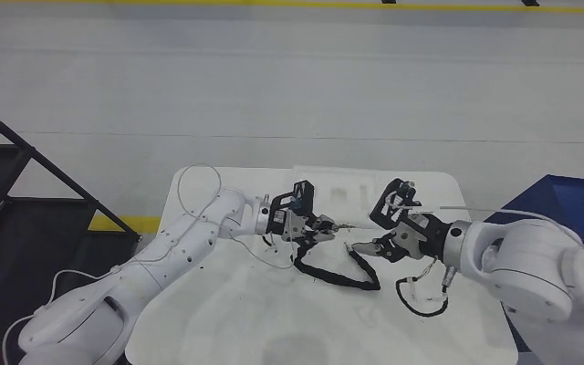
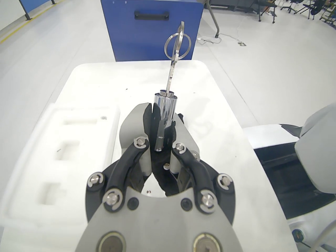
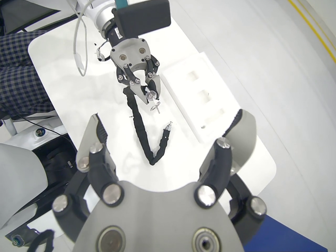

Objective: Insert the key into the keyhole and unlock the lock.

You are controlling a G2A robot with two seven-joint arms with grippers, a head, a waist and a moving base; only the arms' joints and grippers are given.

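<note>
Top view and both wrist views: the lock point(image 2: 166, 106) is being gripped by its chrome cylinder between the clenched fingers point(image 2: 131, 121) of the left gripper point(image 2: 162, 116), above the middle of the desk point(image 1: 274, 310) and somewhat toward the far edge. The key point(image 2: 172, 74) is being carried in the end of the cylinder, its blade sunk in and its head sticking straight out toward the desk's right edge, with a key ring point(image 2: 165, 47) threaded through the head. A black sheathed cable point(image 3: 139, 121) is being trailed from the left gripper down onto the desk, where it is lying in a V whose bend is pointing toward the near edge. Its metal-tipped free end point(image 3: 168, 126) is lying apart from the cylinder, between the two grippers. The right gripper point(image 3: 169, 116) is being held over the desk near the right edge, its fingers point(image 3: 244, 127) spread wide and grasping nothing, facing the key. A white foam tray point(image 2: 34, 142) with rectangular recesses is lying along the far edge, and a blue cabinet point(image 2: 152, 22) is standing on the floor beyond the desk's right edge
</note>
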